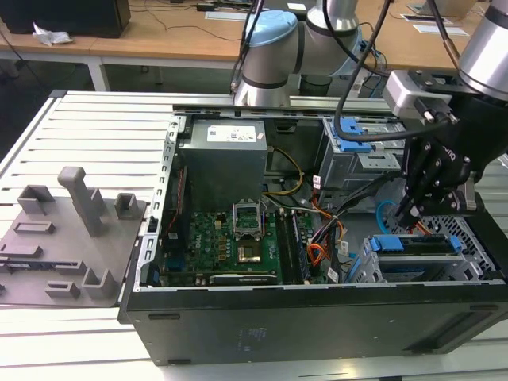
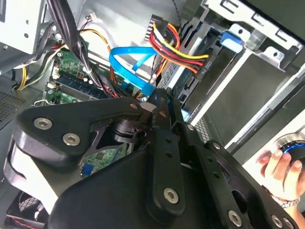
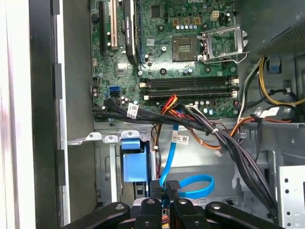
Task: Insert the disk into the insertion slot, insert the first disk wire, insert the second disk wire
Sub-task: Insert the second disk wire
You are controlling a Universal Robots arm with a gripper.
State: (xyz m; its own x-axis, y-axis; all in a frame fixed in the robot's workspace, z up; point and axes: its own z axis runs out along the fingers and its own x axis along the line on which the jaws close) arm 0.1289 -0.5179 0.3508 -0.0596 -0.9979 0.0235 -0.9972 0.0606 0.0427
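Black and many-jointed, the tool (image 1: 406,213) hangs inside the open computer case (image 1: 317,317) at the exterior view's right, its fingers (image 3: 167,188) drawn narrow and together in both wrist views; whether they pinch anything I cannot tell. Its tips sit right at the second disk wire (image 3: 190,186), the glossy light-blue cable that loops just beside them and runs up toward the motherboard (image 3: 190,47). In the second wrist view the same cable (image 2: 131,67) curls above the fingertips (image 2: 159,95), next to a bundle of red, yellow and black wires (image 2: 176,52).

Just below the tool in the exterior view, the disk (image 1: 417,244) with its blue carrier lies seated in the insertion slot (image 1: 468,238), the perforated cage at the case's near right corner. A taller grey cage with a blue bracket (image 1: 353,139) stands behind it.

The case rests on a pale slatted counter (image 1: 87,127), near its front edge. A grey fixture plate with upright blocks (image 1: 71,230) lies toward the counter's left edge. Behind, wooden desks (image 1: 159,40) cross the room. A hand on a knob (image 2: 281,162) shows in the second wrist view.
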